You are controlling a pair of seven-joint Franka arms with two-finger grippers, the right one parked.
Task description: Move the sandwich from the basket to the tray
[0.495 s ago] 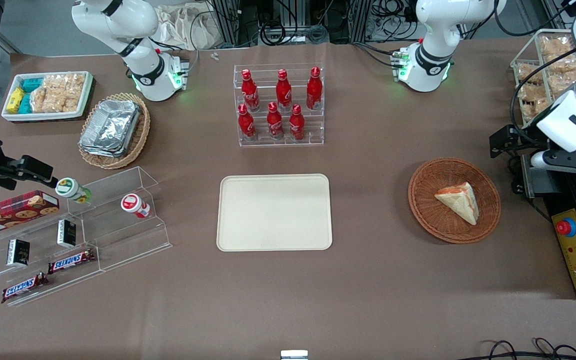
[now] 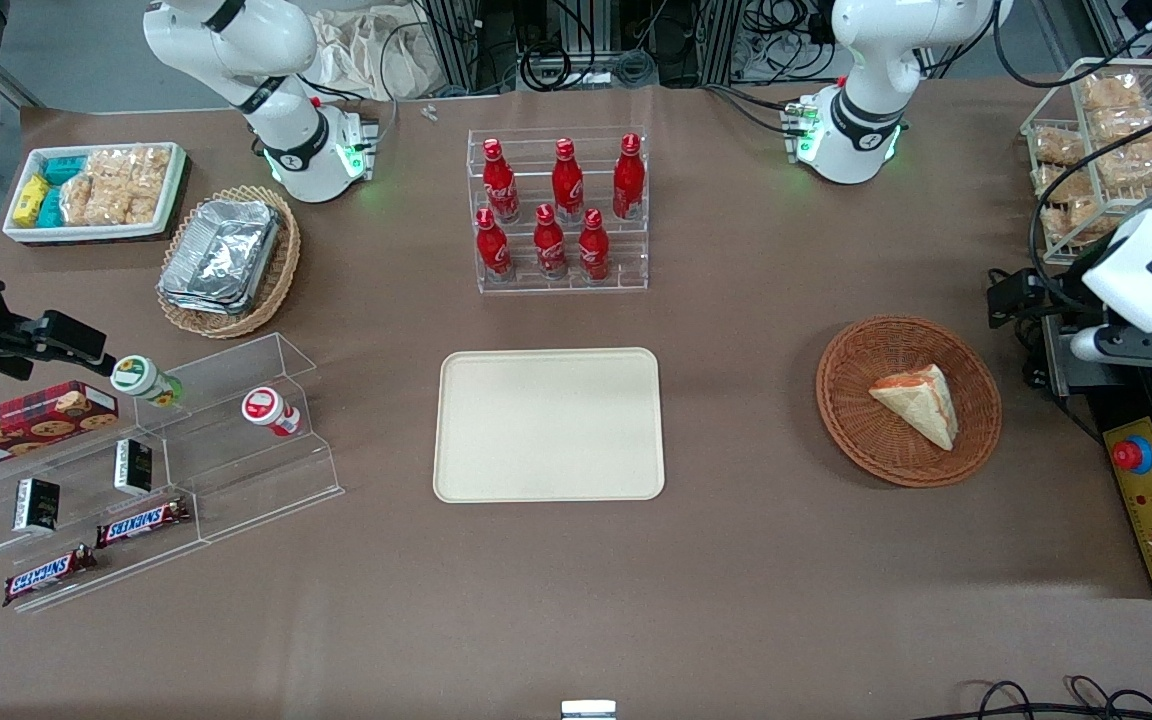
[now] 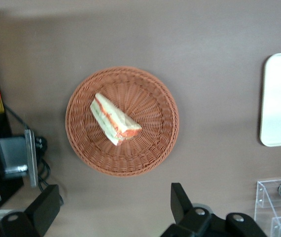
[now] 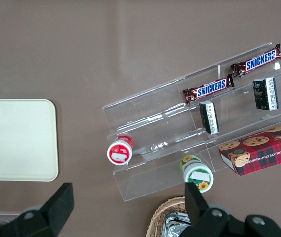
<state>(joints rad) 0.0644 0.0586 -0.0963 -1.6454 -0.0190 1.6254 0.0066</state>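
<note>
Take the tray (image 2: 548, 424) as your landmark: it lies flat and bare, nearer the front camera than the rack of red bottles (image 2: 558, 210). Toward the working arm's end of the table from the tray you find the basket (image 2: 908, 400), well apart from it. The sandwich (image 2: 919, 402) lies in the basket, off the middle, toward the working arm's end. Its long axis runs diagonally, and its narrow tip points toward the front camera and away from the tray; the pink-orange filling edge faces away from that camera. Farthest out from the tray, past the basket, your gripper (image 3: 113, 210) hangs raised, clear of the rim, its fingers (image 3: 180, 200) spread wide with nothing held between them.
</note>
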